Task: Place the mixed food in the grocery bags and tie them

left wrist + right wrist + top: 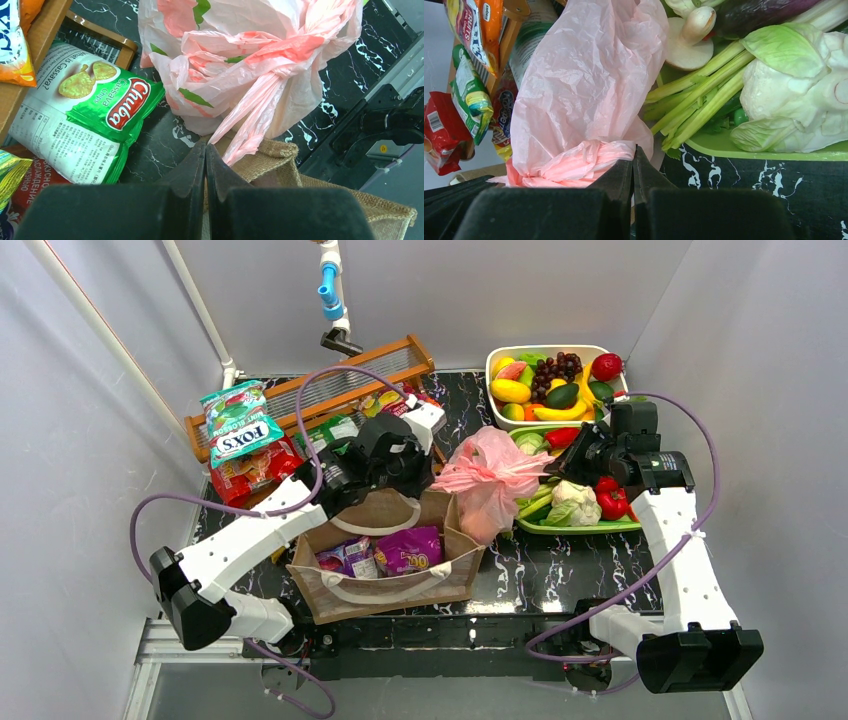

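Beside the tote [392, 592], the pink bag [487, 495] stands upright, knot uppermost — left tool [205, 148], right tool [634, 151] closed, each holding a handle end.

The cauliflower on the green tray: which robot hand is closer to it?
Right. The right hand is at the green tray's left edge, just beside the cauliflower, by the pink bag. The left hand is beyond that bag, over the brown tote's rim.

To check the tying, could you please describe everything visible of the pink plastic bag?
The pink plastic bag is thin, translucent, crinkled, with red and green prints. Bulging, it stands on the black table between the brown tote and the green tray. Its handles are twisted into a knot, one tail reaching the tote's rim.
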Tool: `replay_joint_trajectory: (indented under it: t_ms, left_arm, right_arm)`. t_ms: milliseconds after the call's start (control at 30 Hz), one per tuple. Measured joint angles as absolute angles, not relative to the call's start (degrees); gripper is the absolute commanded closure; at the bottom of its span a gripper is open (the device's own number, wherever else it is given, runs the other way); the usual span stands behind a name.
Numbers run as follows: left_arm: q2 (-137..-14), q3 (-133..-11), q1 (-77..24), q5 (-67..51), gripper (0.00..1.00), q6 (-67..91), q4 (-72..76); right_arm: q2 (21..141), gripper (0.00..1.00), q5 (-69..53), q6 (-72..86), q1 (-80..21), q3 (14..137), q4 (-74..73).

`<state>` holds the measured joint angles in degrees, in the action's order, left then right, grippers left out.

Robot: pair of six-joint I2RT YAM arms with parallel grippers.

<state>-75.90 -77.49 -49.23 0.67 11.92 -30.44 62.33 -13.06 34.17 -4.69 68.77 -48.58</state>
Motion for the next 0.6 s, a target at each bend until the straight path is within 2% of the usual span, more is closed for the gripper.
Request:
replay_joint_trajectory:
  t_ms: [167,267,500,600]
  left_arm:
    - [-75.90,-79.05,-48.84,0.51,1.00,11.77,-31.92]
    - [-76.38,-84.07,-48.47,0.64,1.00,11.03,-34.59]
    - [-79.96,-102.85,-47.29,1.93,1.00,8.88,-39.42]
    - [-79.85,-105.84,-47.18,2.48,1.00,8.34,-39.48]
  right_arm:
    - [62.35,0.99,-14.50,34.50,-4.69,68.47,-48.07]
    - [62.28,0.99,-16.73,34.52,-4.58,69.67,-47.86]
    - [62.06,0.99,-20.12,34.54,-4.54,84.36,-46.17]
    - [60.60,0.99,-20.99,34.63,-4.54,86.46,-43.99]
